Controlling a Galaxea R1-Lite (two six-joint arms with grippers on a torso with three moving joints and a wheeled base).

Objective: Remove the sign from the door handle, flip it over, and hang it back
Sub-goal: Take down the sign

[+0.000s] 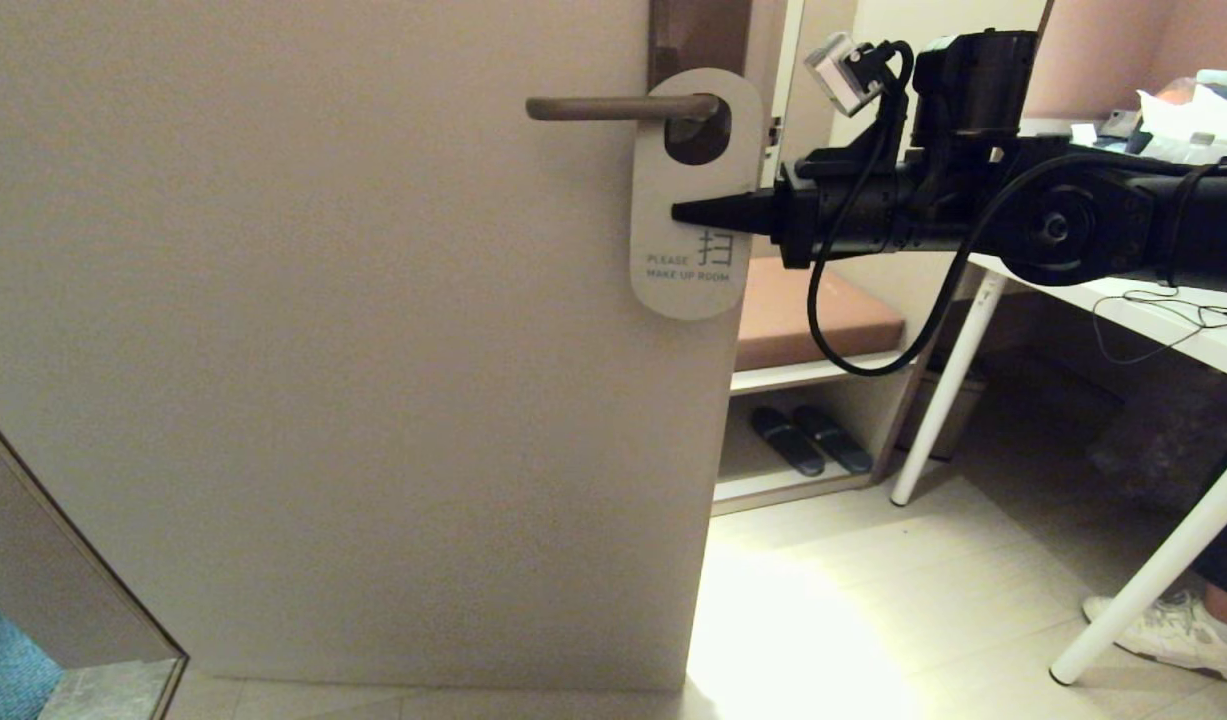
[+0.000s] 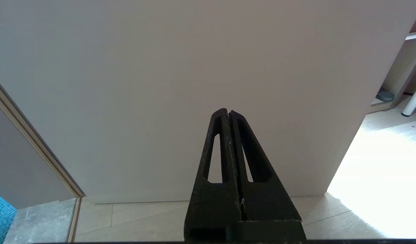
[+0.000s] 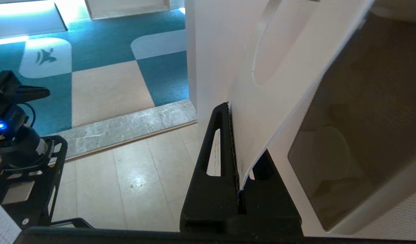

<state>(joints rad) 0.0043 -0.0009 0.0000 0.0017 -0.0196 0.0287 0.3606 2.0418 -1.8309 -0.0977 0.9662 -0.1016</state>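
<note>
Fingers, right gripper [image 1: 685,212]: closed flat on the sign [image 1: 695,195], pinching the card edge-on at about mid-height, just above the printed lettering; the right wrist view shows the card's rim caught between the two black fingers [image 3: 217,149]. The arm reaches in level from the robot's right.

Fingers, left gripper [image 2: 230,113]: pressed together, holding nothing. The arm is parked low, facing the blank lower door [image 2: 180,67], and is absent from the head view.

Sign: pale grey face outward, reading "PLEASE MAKE UP ROOM". It hangs upright against the door near its free edge. Its round hole sits around the inner end of the door handle [image 1: 613,107], close to the dark backplate [image 1: 700,40].

Door handle: lever horizontal, with its free end pointing toward the robot's left, away from the door edge.

Progress, as judged:
- Grasp on the sign: made.
- Removal: not yet done, since the hole still encircles the lever. The card would have to slide the length of the lever to clear its free end.
- Turning over: not begun. The slate-blue face cannot be seen.
- Rehanging: not begun.

Overall standing: early, with the first step in hand and three parts outstanding.

Background items: shelf with slippers [image 1: 808,438], white-legged counter [image 1: 1153,310].
</note>
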